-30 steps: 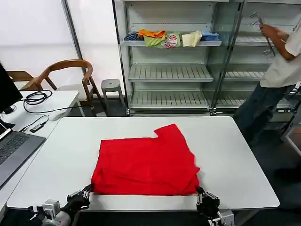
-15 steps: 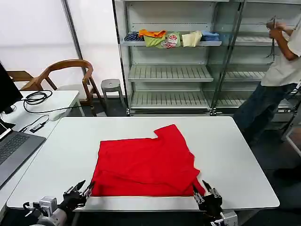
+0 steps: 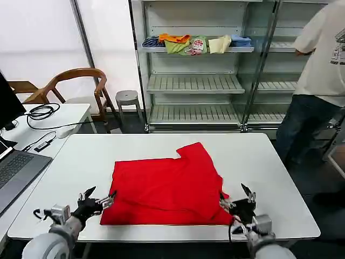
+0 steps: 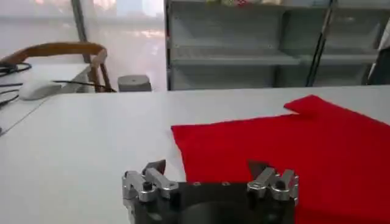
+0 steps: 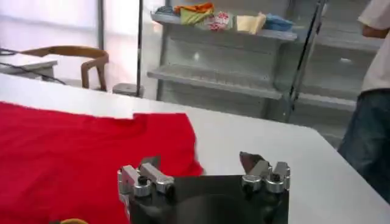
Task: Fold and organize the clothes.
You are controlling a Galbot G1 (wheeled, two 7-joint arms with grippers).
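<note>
The clothes are one plain red T-shirt (image 3: 167, 186), lying partly folded in the middle of the white table (image 3: 269, 172), with one sleeve sticking out at its far side. My left gripper (image 3: 98, 202) stands open at the shirt's near left corner, one finger over the red cloth (image 4: 274, 146) and one over bare table. Just off the near right corner, my right gripper (image 3: 237, 199) is open too. In the left wrist view the gripper (image 4: 207, 170) holds nothing. Likewise, the gripper (image 5: 200, 163) is empty in the right wrist view, the shirt (image 5: 79, 146) beside one finger.
A laptop (image 3: 16, 172) lies at the left, on a side table with cables (image 3: 43, 113), next to a wooden chair (image 3: 75, 81). Behind the table stands a shelf rack with folded garments (image 3: 194, 44). A person (image 3: 318, 81) stands by the rack at the right.
Both grippers went from shut at the shirt's near hem to open, then moved up and forward beside the near corners. The near hem now lies flat.
</note>
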